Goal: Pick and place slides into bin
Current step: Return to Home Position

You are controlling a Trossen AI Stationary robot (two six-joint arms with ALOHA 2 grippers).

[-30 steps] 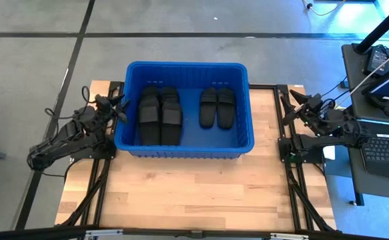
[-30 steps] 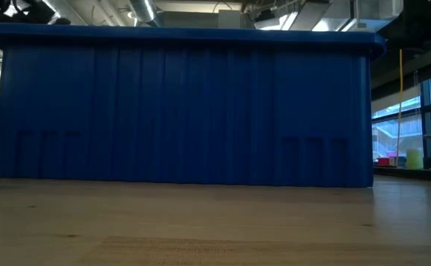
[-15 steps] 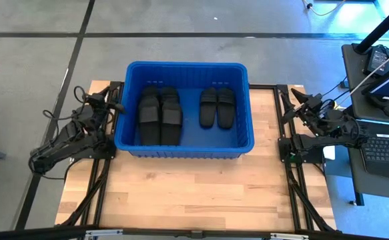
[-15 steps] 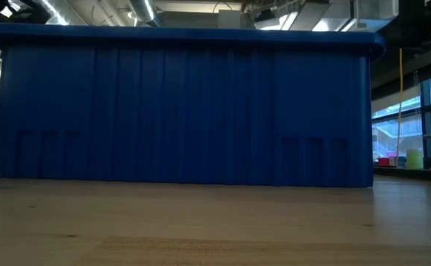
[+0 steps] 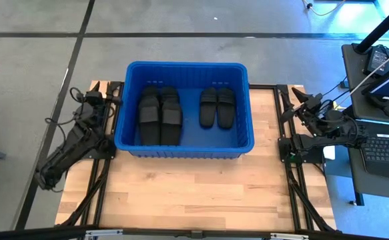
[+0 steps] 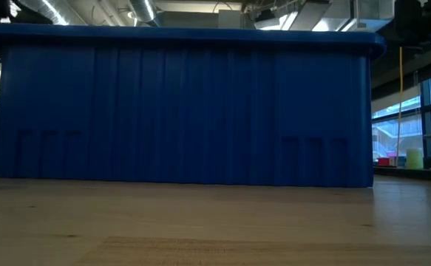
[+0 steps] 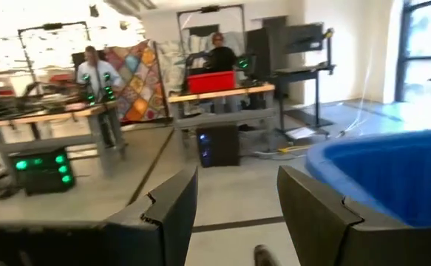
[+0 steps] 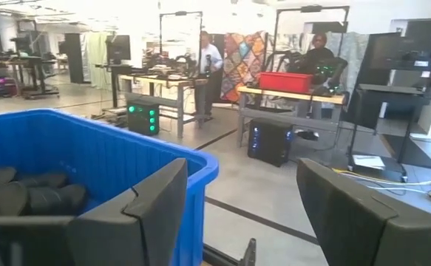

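We see slides (image 5: 161, 115) inside bin (image 5: 184, 151); left gripper (image 7: 236, 177) near bin's left side, right gripper (image 8: 242, 168) off its right side; both released, holding nothing.

The left arm (image 5: 71, 148) lies folded low along the left side of the bench (image 5: 181, 193). Its left end effector (image 5: 101, 99) sits near the far corner, fingers (image 7: 172, 213) spread apart, holding nothing. The right arm (image 5: 327, 137) lies folded at the right side, right end effector (image 5: 299, 100) likewise parted and empty.
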